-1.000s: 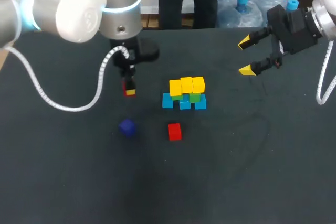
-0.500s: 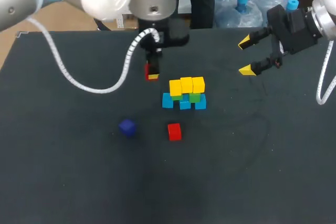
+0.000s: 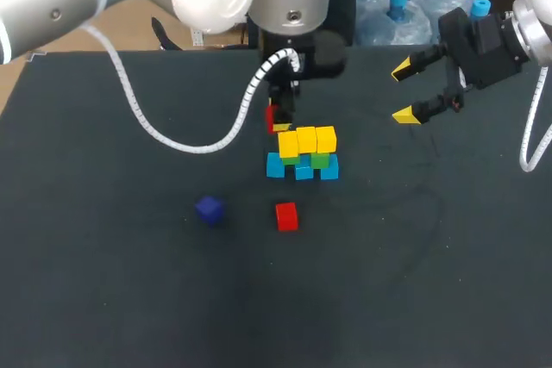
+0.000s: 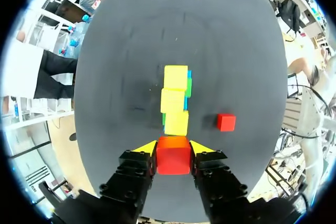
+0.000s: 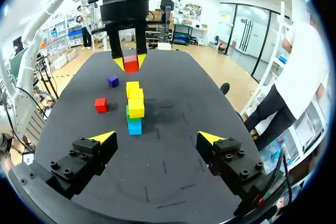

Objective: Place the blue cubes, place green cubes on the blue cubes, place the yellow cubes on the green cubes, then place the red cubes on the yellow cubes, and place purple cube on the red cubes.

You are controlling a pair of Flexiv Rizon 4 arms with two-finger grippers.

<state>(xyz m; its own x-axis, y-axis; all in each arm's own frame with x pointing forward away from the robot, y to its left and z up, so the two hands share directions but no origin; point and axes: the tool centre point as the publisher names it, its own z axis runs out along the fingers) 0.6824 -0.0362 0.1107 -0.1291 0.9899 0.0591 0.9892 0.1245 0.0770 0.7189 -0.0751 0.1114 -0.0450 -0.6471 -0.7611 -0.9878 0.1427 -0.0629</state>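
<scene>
The left gripper [image 4: 173, 148] was clamped on a red cube [image 4: 173, 157], poised just beside the yellow row [image 4: 175, 100]. Best to square the cube over that row (likely bridging a seam), lower it gently, then release. The right gripper [image 3: 405, 90] hung wide open, empty, well apart.

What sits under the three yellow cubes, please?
Beneath the yellow cubes, green cubes show, resting on blue cubes. The yellow ones cover most of the green layer, hiding its count.
</scene>
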